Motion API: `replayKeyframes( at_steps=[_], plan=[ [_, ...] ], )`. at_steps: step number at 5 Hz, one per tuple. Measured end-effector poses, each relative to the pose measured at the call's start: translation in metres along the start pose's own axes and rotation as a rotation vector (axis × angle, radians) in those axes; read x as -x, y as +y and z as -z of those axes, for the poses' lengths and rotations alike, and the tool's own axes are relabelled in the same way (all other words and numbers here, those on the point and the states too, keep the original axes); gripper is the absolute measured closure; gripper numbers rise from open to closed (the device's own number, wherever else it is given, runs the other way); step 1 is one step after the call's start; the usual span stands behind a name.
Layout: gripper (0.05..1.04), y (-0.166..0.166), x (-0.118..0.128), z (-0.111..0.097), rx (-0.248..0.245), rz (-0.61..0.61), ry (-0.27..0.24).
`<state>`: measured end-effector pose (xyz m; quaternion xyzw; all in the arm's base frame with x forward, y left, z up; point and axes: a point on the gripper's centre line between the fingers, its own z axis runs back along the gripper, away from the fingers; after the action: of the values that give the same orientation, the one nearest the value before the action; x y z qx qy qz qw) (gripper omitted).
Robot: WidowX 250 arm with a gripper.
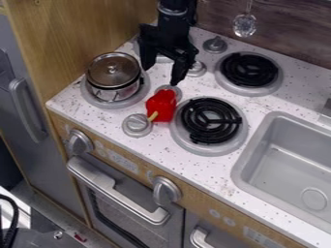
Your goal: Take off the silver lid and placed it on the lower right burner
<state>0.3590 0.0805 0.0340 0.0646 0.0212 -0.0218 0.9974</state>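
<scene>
- The silver lid (pixel 115 73) sits on top of the pot (pixel 117 93), covering its mouth. It looks stiff and light, likely toy-weight, so a modest squeeze should lift it; the smooth face and rim would probably slide if pinched off-centre.
- Best hold: the small knob (pixel 112 68) at the middle of the lid, on top of the pot, taken from straight above with one finger on each side. The knob looks slick and rounded, so a high or shallow pinch could slip and let the lid tilt. The rim makes a poorer grip, lying close against the pot's edge.
- To the right of the pot and above it, the end effector (pixel 161 73) hangs with its fingers spread apart, clamped on nothing. It would need to centre over the knob before closing, and lift straight up so that the pot isn't dragged along.
- Right of the pot, the red toy pepper (pixel 161 105) lies on the tabletop (pixel 155 141). A low carry might knock it.
- Farther right of the pot, past the pepper, is the lower right burner (pixel 210 121). Its ridged black coil gives uneven support, so the lid should be lowered flat and released gently, or it may rock.
</scene>
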Motion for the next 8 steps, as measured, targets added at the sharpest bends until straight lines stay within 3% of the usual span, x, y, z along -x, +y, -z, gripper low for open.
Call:
replayKeyframes(
  at_steps=[1, 2, 3, 4, 5, 6, 8],
  plan=[
    [0.083, -0.004, 0.006, 0.018, 0.011, 0.007, 0.057],
    [0.083, 0.013, -0.005, 0.018, -0.005, -0.039, 0.096],
    [0.083, 0.047, -0.013, 0.017, 0.001, -0.144, 0.053],
    [0.083, 0.085, -0.025, 0.020, -0.018, -0.231, 0.063],
    [0.083, 0.121, -0.024, 0.023, -0.026, -0.314, 0.041],
    [0.083, 0.135, -0.013, 0.036, 0.000, -0.367, 0.068],
    [0.085, 0.127, 0.001, 0.057, 0.071, -0.390, 0.128]
  ],
)
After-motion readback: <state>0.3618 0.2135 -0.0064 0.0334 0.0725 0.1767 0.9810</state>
